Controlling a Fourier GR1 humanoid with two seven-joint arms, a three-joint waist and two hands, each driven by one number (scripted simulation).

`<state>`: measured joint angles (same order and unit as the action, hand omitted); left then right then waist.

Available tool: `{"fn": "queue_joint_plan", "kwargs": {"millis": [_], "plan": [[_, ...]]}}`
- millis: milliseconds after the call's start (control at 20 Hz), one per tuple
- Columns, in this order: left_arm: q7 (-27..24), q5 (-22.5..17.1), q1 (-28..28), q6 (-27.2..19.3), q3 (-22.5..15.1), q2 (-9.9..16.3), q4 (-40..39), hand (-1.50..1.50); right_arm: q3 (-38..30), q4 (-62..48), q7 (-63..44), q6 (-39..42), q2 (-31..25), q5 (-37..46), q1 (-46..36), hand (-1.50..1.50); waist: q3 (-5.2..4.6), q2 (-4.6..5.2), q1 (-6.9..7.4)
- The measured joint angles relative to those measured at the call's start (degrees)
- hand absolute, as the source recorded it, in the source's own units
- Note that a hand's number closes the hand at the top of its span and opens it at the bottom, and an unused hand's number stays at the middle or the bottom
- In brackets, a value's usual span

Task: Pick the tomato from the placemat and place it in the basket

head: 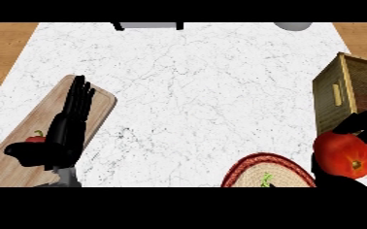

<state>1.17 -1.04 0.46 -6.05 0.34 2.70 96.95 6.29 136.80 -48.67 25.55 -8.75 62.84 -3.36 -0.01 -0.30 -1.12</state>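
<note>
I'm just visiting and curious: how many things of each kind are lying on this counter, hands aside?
Tomato: 1, in the right hand
Round woven placemat: 1
Wooden basket: 1
Wooden cutting board: 1
Small red item by the left hand: 1
Green item on the placemat: 1
Grey items at the far edge: 2
Total: 8

Wooden cutting board (100,107), small red pepper (36,138)

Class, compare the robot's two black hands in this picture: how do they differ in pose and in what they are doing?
The left robot hand lies open with straight fingers over the wooden cutting board, holding nothing. The right robot hand, at the right edge, curls round the red tomato, which hides most of it. Both are black.
</note>
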Motion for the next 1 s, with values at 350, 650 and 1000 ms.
{"fn": "queue_joint_plan", "kwargs": {"millis": [350,650,1000], "plan": [[-0.5,-0.2,-0.5,0.1,0.8,0.4,-0.7,0.00,-15.2,-1.6,6.3,2.9,-0.8,-2.1,-3.6,1.50,0.09,-0.06,-0.38],[-0.1,-0.1,-0.6,-0.1,0.7,0.1,-0.6,0.00,-29.9,-4.5,15.2,5.1,-2.5,-10.5,-4.5,1.50,0.11,-0.10,-0.51],[0.7,0.9,-0.3,-0.5,-0.9,-0.7,0.7,0.00,-44.8,-12.3,26.0,7.0,-10.0,-24.4,-2.6,1.50,0.05,0.12,0.47]]}}
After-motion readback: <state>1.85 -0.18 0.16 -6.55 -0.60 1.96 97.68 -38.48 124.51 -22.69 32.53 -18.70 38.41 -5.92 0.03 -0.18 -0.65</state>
